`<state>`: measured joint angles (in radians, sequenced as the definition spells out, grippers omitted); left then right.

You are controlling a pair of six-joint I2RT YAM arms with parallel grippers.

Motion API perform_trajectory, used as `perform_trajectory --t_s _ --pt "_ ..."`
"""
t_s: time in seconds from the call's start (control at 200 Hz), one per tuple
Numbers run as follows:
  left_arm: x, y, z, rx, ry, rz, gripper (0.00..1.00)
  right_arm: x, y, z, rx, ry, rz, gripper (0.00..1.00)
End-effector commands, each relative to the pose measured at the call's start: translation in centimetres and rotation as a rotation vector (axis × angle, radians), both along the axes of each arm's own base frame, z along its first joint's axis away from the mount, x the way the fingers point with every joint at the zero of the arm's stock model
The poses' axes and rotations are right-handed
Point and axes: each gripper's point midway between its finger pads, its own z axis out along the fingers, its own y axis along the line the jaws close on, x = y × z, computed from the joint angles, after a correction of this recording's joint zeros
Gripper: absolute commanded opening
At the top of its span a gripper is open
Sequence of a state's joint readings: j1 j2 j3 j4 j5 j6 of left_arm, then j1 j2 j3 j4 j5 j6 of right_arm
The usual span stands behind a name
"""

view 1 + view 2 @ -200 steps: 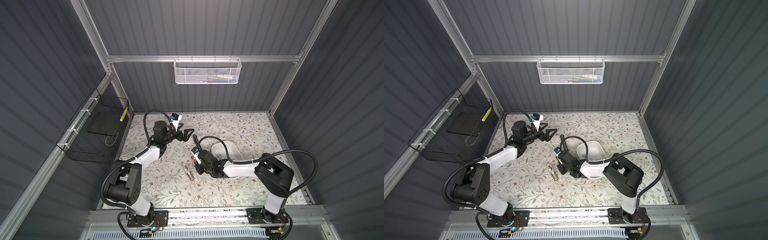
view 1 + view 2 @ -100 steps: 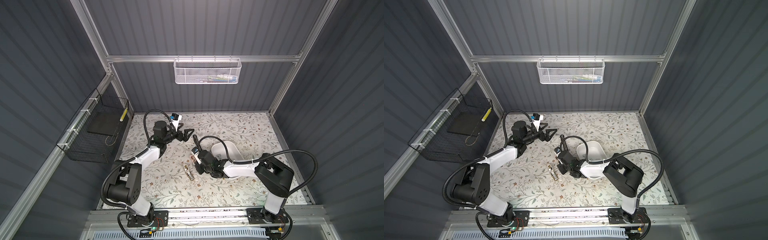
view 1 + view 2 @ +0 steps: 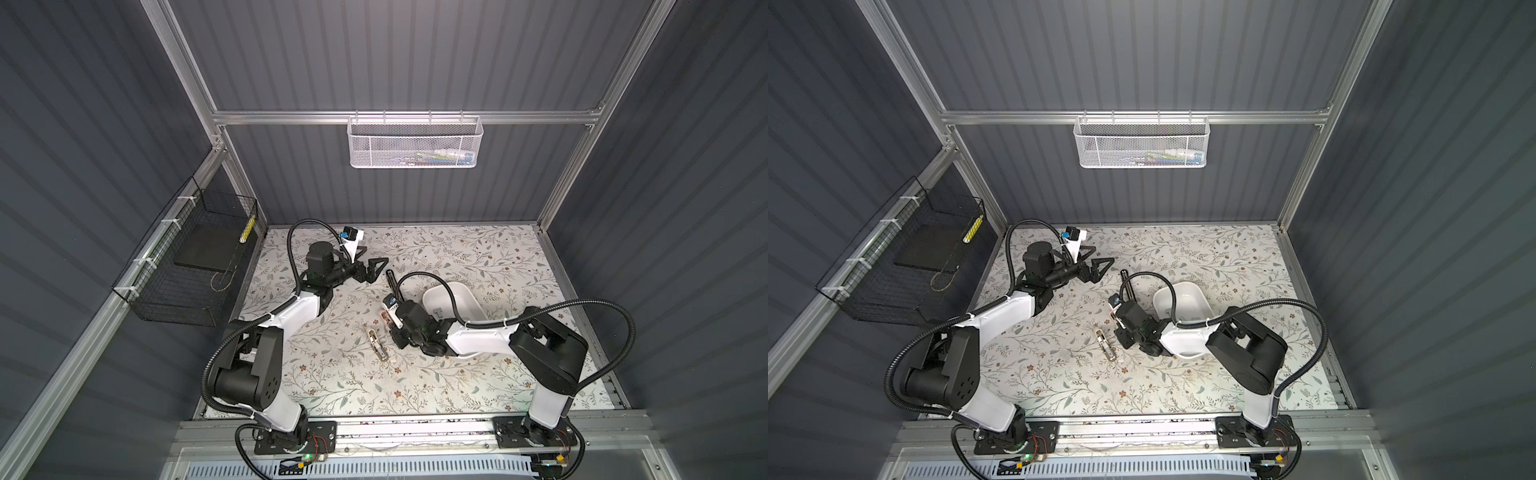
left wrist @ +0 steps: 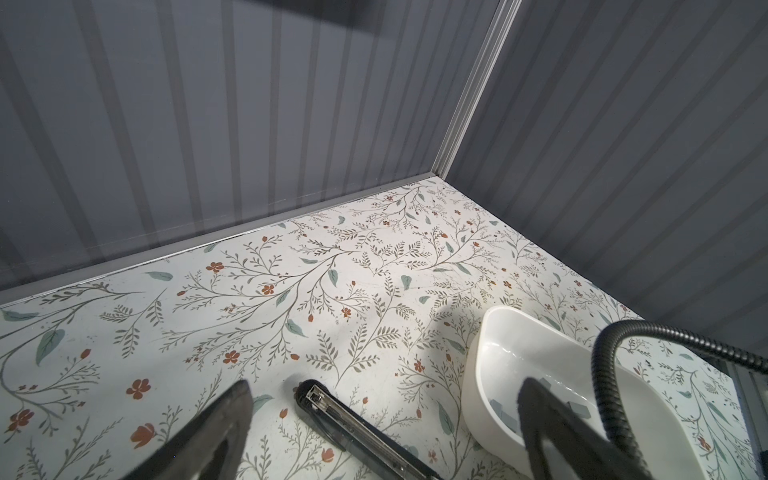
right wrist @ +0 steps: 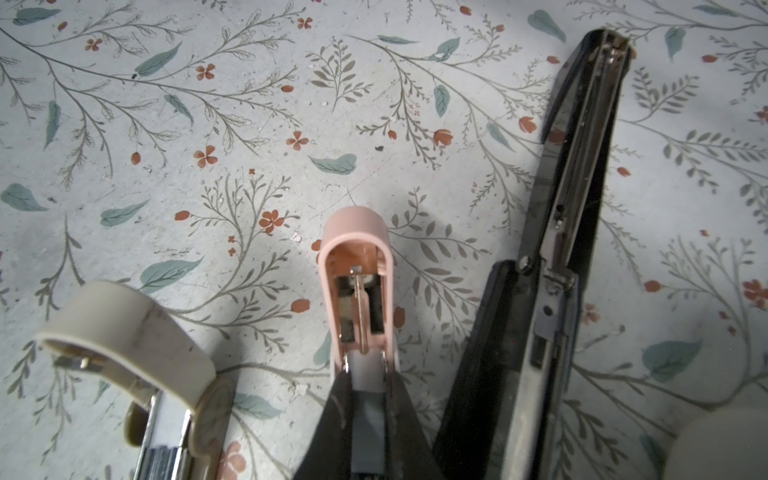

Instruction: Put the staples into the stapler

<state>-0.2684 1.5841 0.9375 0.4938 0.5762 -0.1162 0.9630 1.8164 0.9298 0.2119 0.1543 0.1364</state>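
A staple strip (image 5: 366,422) is pinched by the right gripper (image 5: 365,374) at the pink stapler (image 5: 356,245); the left gripper (image 4: 384,388) is spread wide, empty.

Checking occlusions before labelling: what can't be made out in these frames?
- Grey strip: right wrist view, the right gripper's shut jaws cover its end; seating in pink stapler unclear.
- Staples in white bowl: left wrist view, left gripper's open jaws hide some; count unknown.
- Cream stapler: right wrist view, cut off by the edge.
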Motion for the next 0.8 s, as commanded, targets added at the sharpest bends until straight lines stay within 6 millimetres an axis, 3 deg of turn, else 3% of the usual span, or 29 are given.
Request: perform_trajectory --t_s 0.0,0.485,0.795 --pt "-0.31 0.27 0.92 0.000 -0.033 0.000 0.99 0.12 -0.05 1.04 -0.001 -0.025 0.001 0.00" --pt "-0.32 0.27 0.97 0.000 -0.035 0.000 1.00 0.07 -0.30 1.51 -0.003 -0.037 0.001 0.00" --pt "-0.31 0.27 1.03 -0.001 -0.036 0.000 0.99 0.10 -0.29 0.73 -0.019 -0.028 0.003 0.00"
